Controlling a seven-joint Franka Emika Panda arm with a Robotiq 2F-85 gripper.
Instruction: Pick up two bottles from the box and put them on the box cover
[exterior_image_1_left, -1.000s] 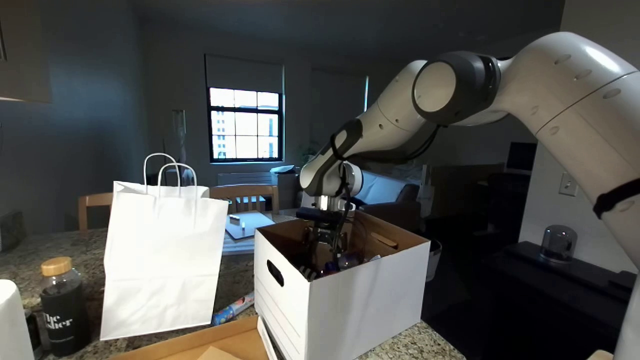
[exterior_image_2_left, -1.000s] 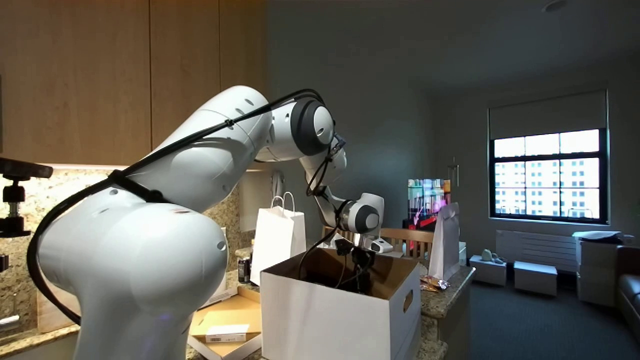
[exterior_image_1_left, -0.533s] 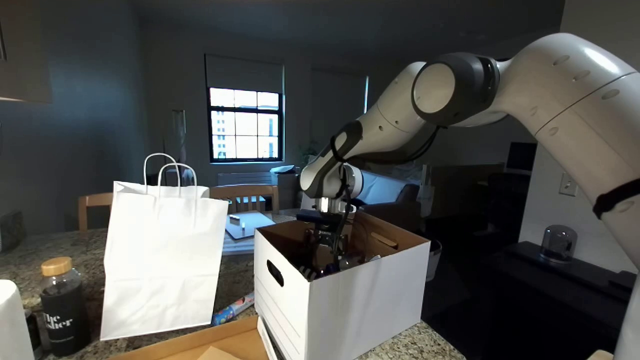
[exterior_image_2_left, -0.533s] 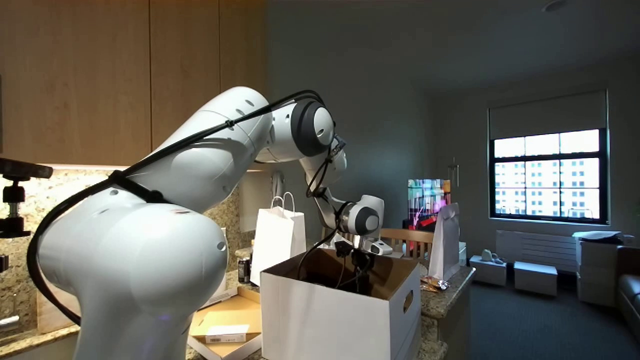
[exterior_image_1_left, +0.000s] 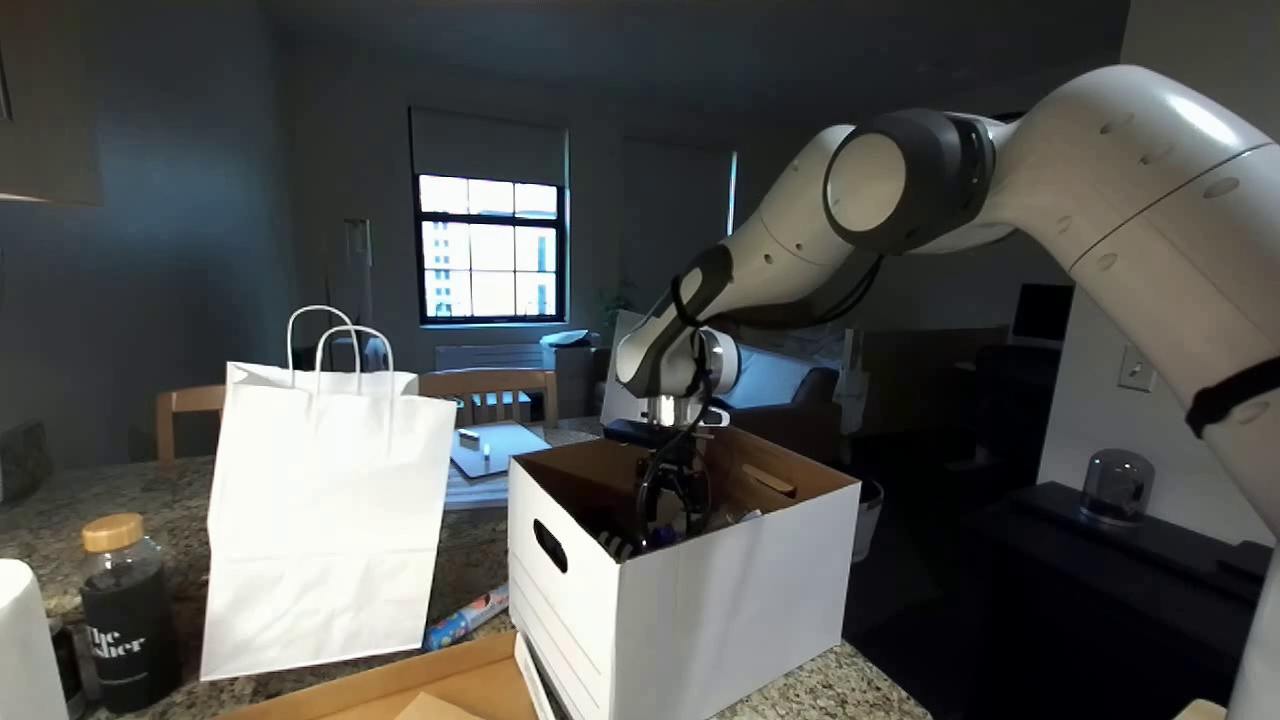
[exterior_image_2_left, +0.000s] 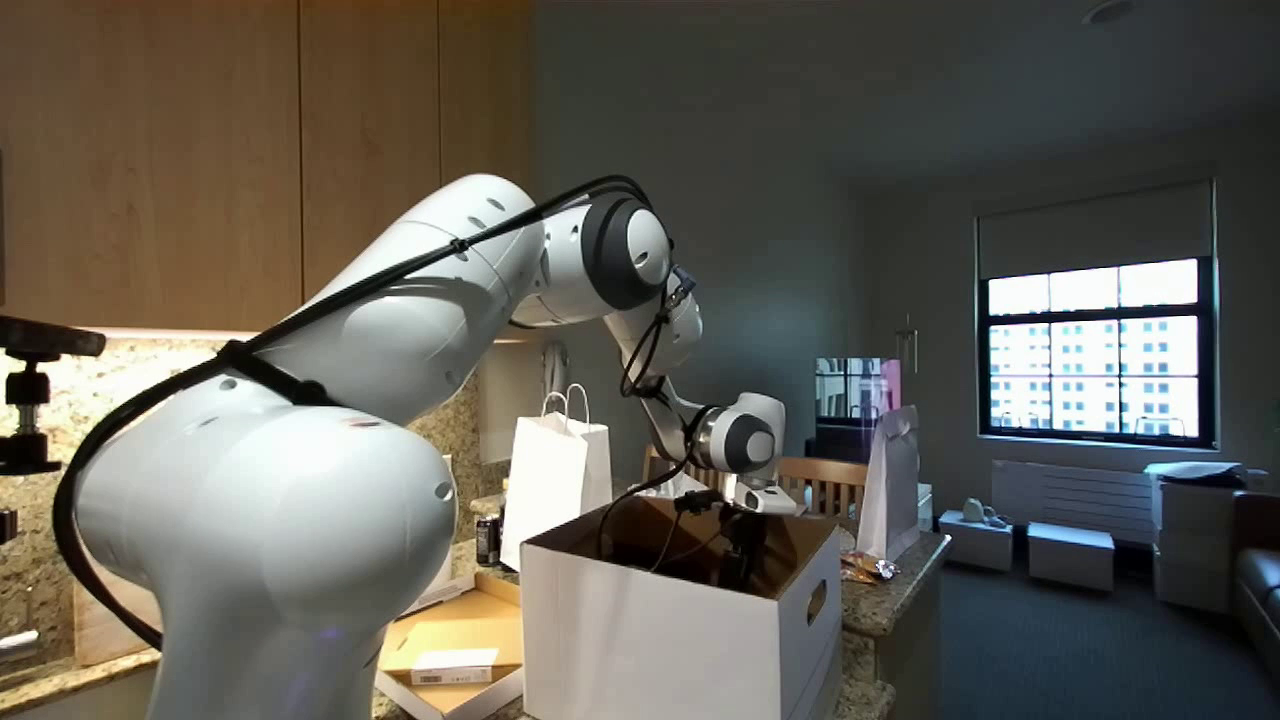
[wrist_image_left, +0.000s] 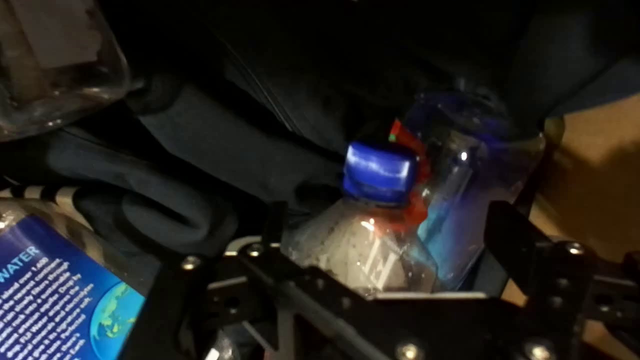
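Note:
The box (exterior_image_1_left: 735, 600) is a white carton with brown inner walls, seen in both exterior views. My gripper (wrist_image_left: 390, 222) reaches down into it with jaws spread wide. Between the fingers, in the wrist view, stands a clear bottle with a blue cap (wrist_image_left: 380, 172); whether a finger touches it I cannot tell. Behind and right of it leans a clear bottle with blue tint (wrist_image_left: 470, 185). At lower left lies a water bottle with a blue label (wrist_image_left: 50, 295), outside the jaws. The box cover (exterior_image_2_left: 495, 592), a shallow brown-lined tray, sits beside the box.
Dark cloth (wrist_image_left: 240, 130) fills much of the box. A clear plastic container (wrist_image_left: 55, 75) is at upper left. The box's cardboard wall (wrist_image_left: 595, 165) rises close to the right finger. A flat brown piece with a white label (exterior_image_2_left: 455, 665) lies in the cover. A white paper bag (exterior_image_1_left: 325, 530) stands nearby.
My hand has shifted slightly to the right in both exterior views and has turned, so its spread fingers now show more plainly. The jaws have stayed wide; box and cover have not moved.

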